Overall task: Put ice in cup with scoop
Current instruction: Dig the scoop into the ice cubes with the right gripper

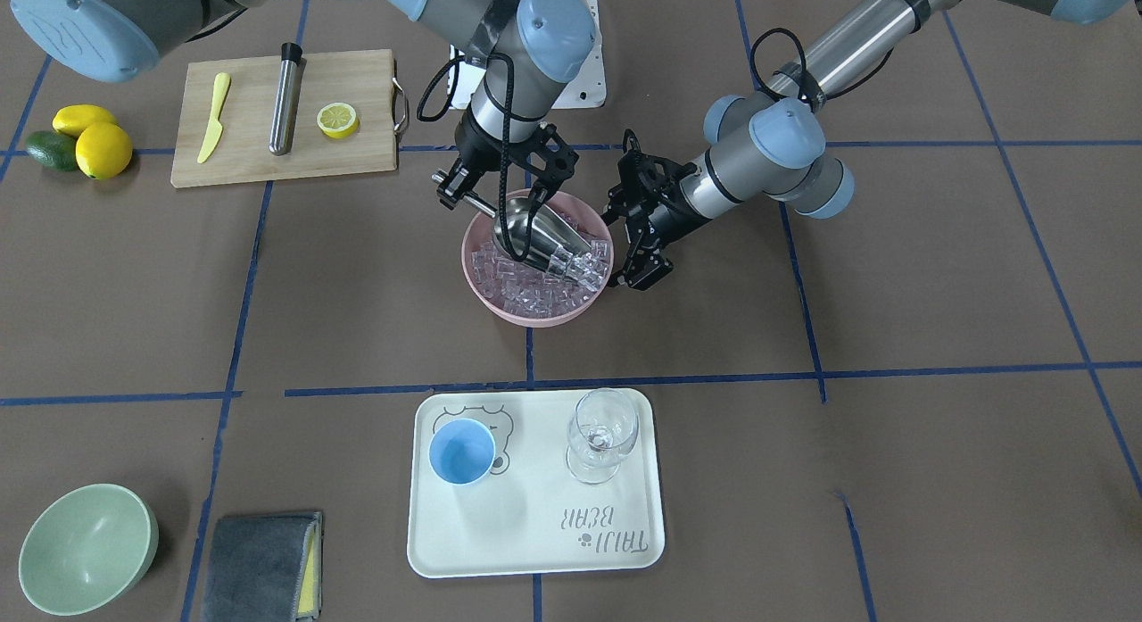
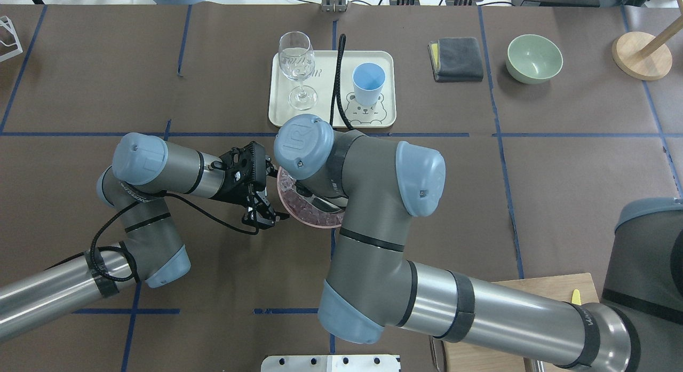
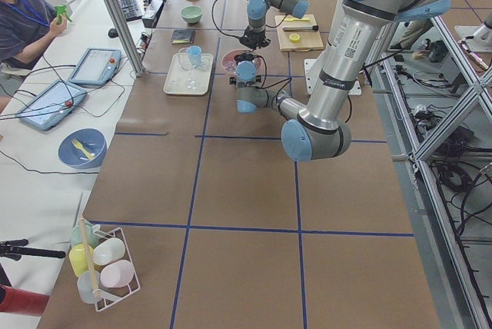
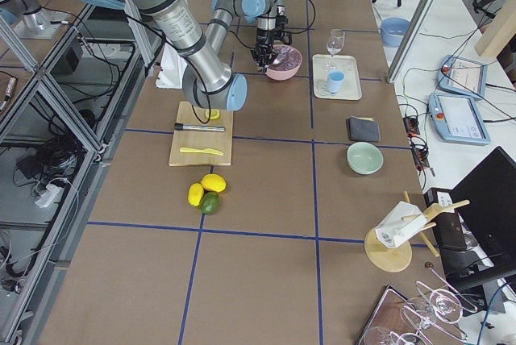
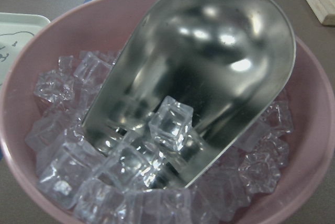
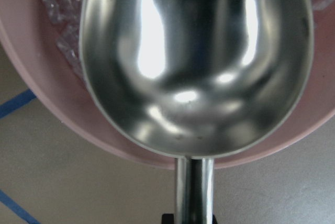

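Observation:
The steel scoop (image 1: 535, 234) lies tilted, open side up, in a pink bowl (image 1: 535, 317) full of ice (image 1: 526, 287). My right gripper (image 1: 457, 192) is shut on the scoop's handle at the bowl's far rim. The left wrist view shows several clear cubes (image 5: 168, 124) inside the scoop (image 5: 209, 67), whose lip is among the ice. My left gripper (image 1: 644, 274) looks open and empty, right beside the bowl's rim. The light-blue cup (image 1: 461, 452) stands upright and empty on the white tray (image 1: 535, 542).
A clear stemmed glass (image 1: 602, 435) stands on the tray beside the cup. A green bowl (image 1: 85, 546) and grey cloth (image 1: 263, 564) lie at the near corner. A cutting board (image 1: 250, 158) holds a yellow knife, steel cylinder and half lemon; lemons and an avocado (image 1: 53, 149) lie beside it.

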`<state>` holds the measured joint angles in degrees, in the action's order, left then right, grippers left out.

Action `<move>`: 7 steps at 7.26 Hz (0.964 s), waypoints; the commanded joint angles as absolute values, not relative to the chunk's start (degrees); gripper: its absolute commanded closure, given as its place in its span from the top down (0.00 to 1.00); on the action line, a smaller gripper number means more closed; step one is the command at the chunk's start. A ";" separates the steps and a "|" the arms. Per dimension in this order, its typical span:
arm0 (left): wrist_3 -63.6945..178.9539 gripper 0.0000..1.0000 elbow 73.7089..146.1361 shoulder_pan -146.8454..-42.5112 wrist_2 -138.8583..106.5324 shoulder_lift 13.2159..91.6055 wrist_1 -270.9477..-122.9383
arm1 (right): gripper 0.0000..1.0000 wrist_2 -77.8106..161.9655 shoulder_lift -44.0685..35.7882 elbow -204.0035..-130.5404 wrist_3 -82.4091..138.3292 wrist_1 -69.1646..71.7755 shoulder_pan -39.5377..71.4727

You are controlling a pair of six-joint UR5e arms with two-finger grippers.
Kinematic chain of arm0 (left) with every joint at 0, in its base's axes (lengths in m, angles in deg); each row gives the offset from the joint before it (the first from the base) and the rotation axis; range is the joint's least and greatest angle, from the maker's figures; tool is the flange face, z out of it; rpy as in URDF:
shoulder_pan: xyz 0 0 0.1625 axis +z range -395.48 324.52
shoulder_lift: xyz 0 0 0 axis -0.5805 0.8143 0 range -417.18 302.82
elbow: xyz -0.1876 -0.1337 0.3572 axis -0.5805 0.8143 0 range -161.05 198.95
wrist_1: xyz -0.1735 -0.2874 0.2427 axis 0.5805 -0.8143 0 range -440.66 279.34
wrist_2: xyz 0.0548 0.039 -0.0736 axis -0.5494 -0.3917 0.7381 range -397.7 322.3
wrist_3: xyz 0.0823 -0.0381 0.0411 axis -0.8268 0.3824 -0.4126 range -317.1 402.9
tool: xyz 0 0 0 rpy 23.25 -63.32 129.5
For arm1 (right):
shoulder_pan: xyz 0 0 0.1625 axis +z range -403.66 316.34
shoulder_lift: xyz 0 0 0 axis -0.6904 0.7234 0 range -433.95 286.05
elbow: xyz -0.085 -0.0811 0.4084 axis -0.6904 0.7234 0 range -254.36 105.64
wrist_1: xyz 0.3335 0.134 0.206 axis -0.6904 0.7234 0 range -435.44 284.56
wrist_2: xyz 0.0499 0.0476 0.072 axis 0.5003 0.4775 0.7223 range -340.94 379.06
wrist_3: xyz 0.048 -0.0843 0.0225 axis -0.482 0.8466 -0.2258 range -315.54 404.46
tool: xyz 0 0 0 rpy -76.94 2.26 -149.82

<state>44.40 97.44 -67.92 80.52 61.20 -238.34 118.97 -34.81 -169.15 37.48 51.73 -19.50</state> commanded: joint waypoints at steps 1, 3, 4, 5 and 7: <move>44.39 1.00 97.44 -67.91 80.52 61.21 -238.34 | 0.00 119.07 -29.67 -174.02 36.55 46.66 -19.41; 44.39 1.00 97.44 -67.91 80.52 61.21 -238.34 | 0.00 119.34 -25.81 -175.26 33.58 38.70 -19.41; 44.48 1.00 97.44 -67.91 80.26 61.29 -238.34 | 0.00 119.43 -23.96 -176.39 33.39 35.51 -19.32; 44.48 1.00 97.44 -67.91 80.25 61.29 -238.34 | 0.00 119.51 -23.50 -177.97 32.86 34.87 -19.06; 44.48 1.00 97.44 -67.91 80.25 61.29 -238.34 | 0.00 119.69 -21.49 -181.49 30.24 33.82 -18.88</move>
